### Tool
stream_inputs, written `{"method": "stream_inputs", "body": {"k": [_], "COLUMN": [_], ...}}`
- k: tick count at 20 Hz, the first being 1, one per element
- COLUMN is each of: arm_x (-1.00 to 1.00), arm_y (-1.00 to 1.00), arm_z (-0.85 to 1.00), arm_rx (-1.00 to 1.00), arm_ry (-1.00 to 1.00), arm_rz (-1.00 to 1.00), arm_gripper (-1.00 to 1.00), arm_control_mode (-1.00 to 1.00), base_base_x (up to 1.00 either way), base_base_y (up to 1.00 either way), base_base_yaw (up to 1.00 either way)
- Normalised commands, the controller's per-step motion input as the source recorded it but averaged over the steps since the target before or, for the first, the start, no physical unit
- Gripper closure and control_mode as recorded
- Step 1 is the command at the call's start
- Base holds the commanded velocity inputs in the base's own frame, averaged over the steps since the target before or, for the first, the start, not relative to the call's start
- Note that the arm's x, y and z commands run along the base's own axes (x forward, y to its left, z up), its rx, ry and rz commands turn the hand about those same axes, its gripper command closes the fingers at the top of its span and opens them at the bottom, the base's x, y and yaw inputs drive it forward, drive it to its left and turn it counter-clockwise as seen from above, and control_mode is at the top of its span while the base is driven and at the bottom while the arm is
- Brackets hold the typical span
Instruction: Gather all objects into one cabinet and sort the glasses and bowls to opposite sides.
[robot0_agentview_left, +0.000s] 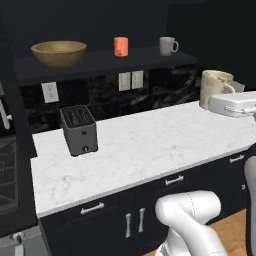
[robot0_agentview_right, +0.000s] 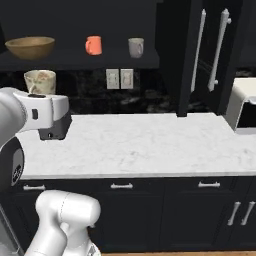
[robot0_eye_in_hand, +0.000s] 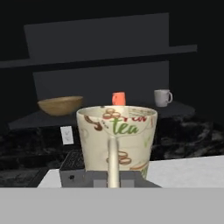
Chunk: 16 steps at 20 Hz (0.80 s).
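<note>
My gripper (robot0_eye_in_hand: 113, 176) is shut on the cream mottled mug (robot0_eye_in_hand: 117, 135), which hangs upright above the counter with its handle turned toward the hand. The same mug (robot0_agentview_left: 215, 86) sits at the right edge of the left base view, below shelf level. On the black cabinet's dark inner shelf (robot0_agentview_left: 100, 64) stand the wide wooden bowl (robot0_agentview_left: 58, 52) at the left, the orange mug (robot0_agentview_left: 120, 46) in the middle and the pale grey-white mug (robot0_agentview_left: 168, 46) at the right. In the right base view the held mug (robot0_agentview_right: 40, 81) is under the bowl (robot0_agentview_right: 30, 47).
A dark grey toaster (robot0_agentview_left: 78, 130) stands at the counter's back left. The white marble counter (robot0_agentview_left: 150, 145) stretches under the shelf. An open cabinet door with silver bar handles (robot0_agentview_right: 200, 50) hangs to the right, and a cream toaster oven (robot0_agentview_right: 245, 105) stands beyond it.
</note>
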Motion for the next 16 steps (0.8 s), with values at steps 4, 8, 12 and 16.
{"method": "stream_inputs", "body": {"k": [4,8,12,16], "arm_x": [0.0,0.0,0.0,0.0], "arm_y": [0.0,0.0,0.0,0.0], "arm_z": [0.0,0.0,0.0,0.0], "arm_rx": [0.0,0.0,0.0,0.0], "arm_ry": [0.0,0.0,0.0,0.0], "arm_rz": [0.0,0.0,0.0,0.0], "arm_gripper": [1.0,1.0,1.0,1.0], "arm_control_mode": [1.0,1.0,1.0,1.0], "base_base_x": [1.0,1.0,0.99,0.79], "base_base_y": [0.2,0.31,0.27,0.06], "base_base_yaw": [-0.16,-0.18,-0.19,-0.19]}}
